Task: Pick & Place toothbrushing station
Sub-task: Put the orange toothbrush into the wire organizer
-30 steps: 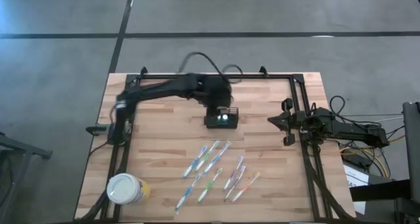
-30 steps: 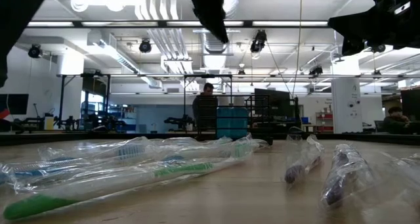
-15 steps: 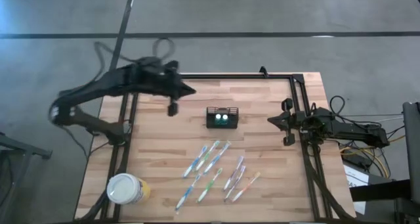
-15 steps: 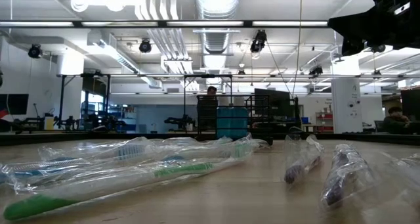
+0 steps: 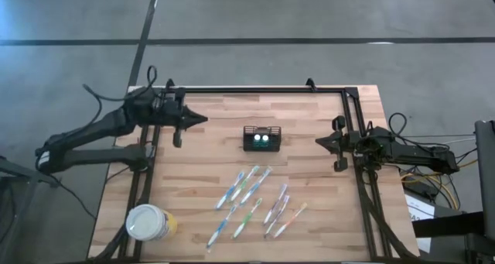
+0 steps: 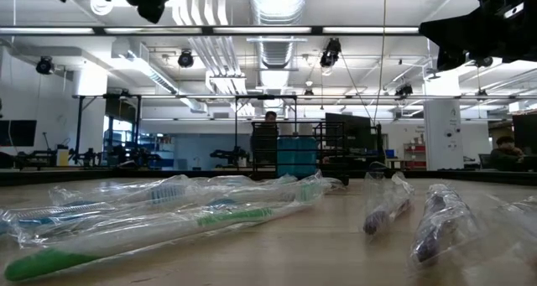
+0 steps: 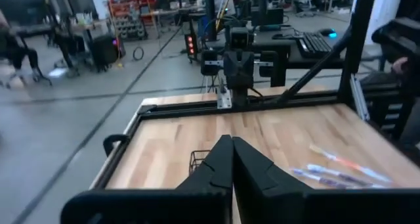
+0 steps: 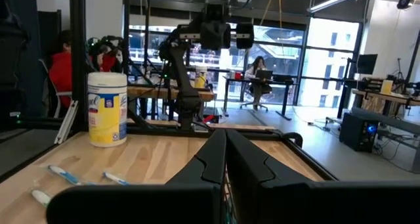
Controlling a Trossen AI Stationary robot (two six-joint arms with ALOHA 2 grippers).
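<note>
Caddy [image 5: 261, 138], black and slotted, sits on table [image 5: 325, 217] mid-rear, free of both tools. Left tool [image 5: 199, 119] shut, empty, near rear-left edge. Right tool [image 5: 319, 142] shut, parked right. Placement looks done; next: nothing but retreat, or re-approach with tool opened.

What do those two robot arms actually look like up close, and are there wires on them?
Both are slim, jointed and black. The left arm trails looping black cables; the right arm has cables too. The left gripper and right gripper each end in two dark, tapering fingers.
</note>
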